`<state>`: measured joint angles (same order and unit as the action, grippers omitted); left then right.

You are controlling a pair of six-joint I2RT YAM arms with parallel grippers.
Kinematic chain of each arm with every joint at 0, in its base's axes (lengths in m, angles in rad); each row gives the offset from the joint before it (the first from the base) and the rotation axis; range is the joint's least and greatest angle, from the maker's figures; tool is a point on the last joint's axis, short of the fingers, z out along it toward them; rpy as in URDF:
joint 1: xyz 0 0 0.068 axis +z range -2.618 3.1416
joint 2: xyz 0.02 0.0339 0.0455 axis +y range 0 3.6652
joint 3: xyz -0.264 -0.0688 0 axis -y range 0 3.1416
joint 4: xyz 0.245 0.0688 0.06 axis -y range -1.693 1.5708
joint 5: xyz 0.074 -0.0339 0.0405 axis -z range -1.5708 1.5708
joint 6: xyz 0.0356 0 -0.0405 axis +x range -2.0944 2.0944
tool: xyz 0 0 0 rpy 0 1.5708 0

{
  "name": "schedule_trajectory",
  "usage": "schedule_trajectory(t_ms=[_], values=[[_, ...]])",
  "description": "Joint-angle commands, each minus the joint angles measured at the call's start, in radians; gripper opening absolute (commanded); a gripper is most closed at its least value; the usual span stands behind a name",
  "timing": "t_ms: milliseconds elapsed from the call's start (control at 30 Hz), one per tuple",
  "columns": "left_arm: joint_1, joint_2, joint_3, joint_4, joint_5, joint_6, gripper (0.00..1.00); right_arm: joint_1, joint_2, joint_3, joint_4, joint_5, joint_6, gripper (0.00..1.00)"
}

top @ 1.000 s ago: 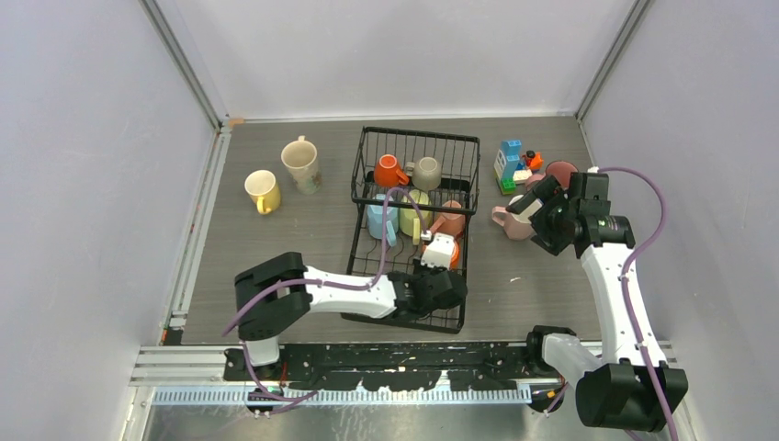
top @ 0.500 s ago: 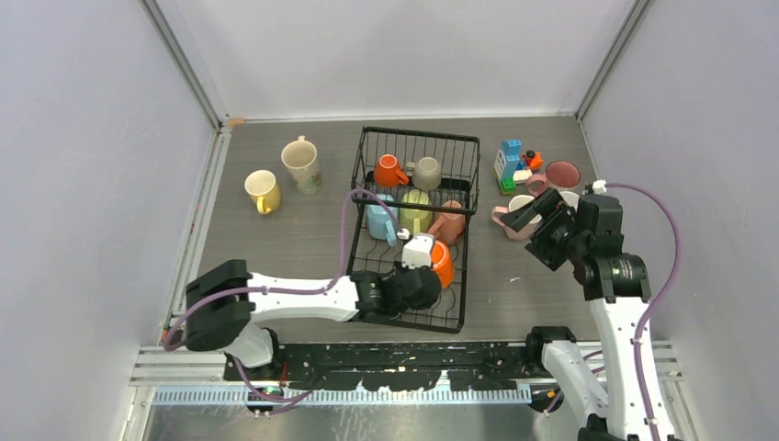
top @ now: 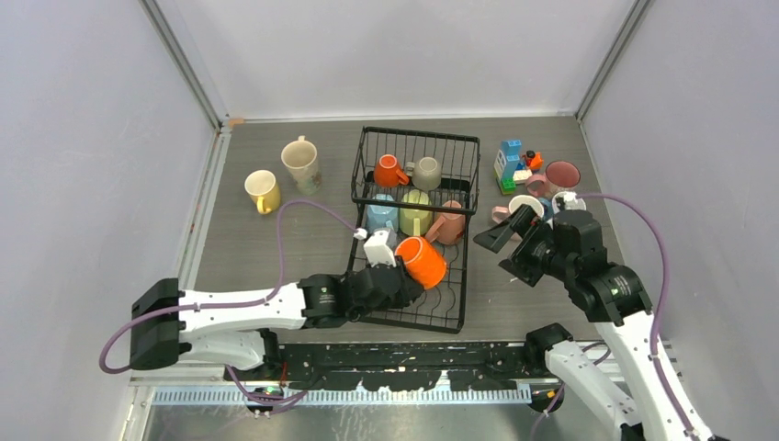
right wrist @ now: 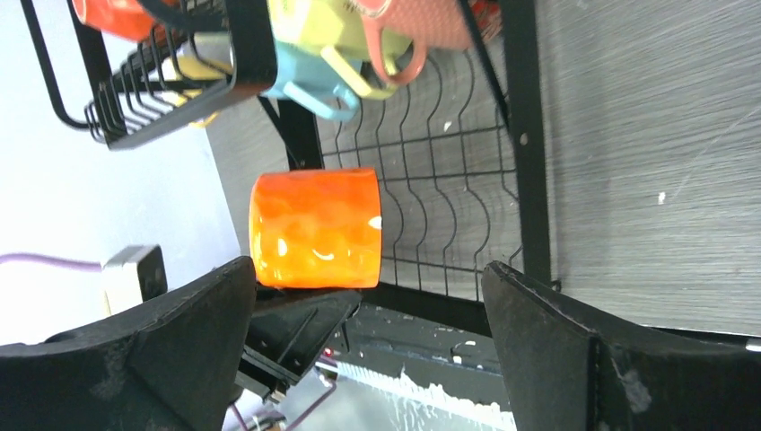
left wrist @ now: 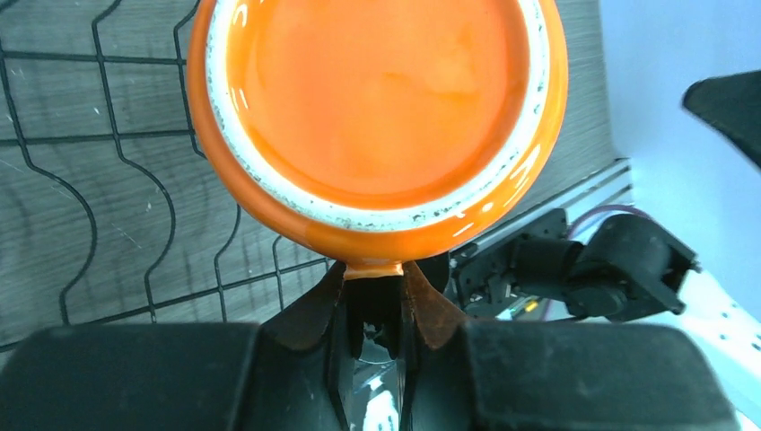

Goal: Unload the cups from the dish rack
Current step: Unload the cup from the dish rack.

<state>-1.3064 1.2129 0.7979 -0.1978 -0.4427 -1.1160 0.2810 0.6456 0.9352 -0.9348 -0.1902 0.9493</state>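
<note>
Five glossy ceramic cups sit in the black wire dish rack (top: 467,276): an orange one (top: 390,171) and a grey-beige one (top: 426,173) in the tall basket end, with light blue (top: 378,218), pale green (top: 413,211) and pink (top: 448,223) crowded at its near edge. A sixth, a round orange cup (top: 423,262), lies sideways over the wavy-wire tray, pinched by its handle in the left gripper (left wrist: 374,298). The right gripper (top: 507,253) hangs wide apart and empty beside the rack, partly hiding more cups (top: 560,175) near a toy-block figure (top: 512,165), while a yellow cup (top: 262,191) and a cream cup (top: 300,163) stand on the wood-grain table (top: 276,248).
</note>
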Motion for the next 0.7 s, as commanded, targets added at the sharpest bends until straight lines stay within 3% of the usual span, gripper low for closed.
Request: schedule_trajectory(t_ms=[0, 267, 433, 667], values=[[0.031, -0.086, -0.035, 0.174, 0.028, -0.110, 0.00, 0.128, 0.023, -0.006, 0.094, 0.081, 0.079, 1.00], [0.104, -0.137, -0.110, 0.322, 0.122, -0.227, 0.00, 0.356, 0.085, -0.031, 0.197, 0.227, 0.150, 1.00], [0.127, -0.151, -0.155, 0.419, 0.168, -0.302, 0.00, 0.377, 0.086, -0.067, 0.300, 0.206, 0.173, 0.98], [0.136, -0.175, -0.218, 0.538, 0.197, -0.387, 0.00, 0.391, 0.111, -0.126, 0.449, 0.114, 0.219, 0.88]])
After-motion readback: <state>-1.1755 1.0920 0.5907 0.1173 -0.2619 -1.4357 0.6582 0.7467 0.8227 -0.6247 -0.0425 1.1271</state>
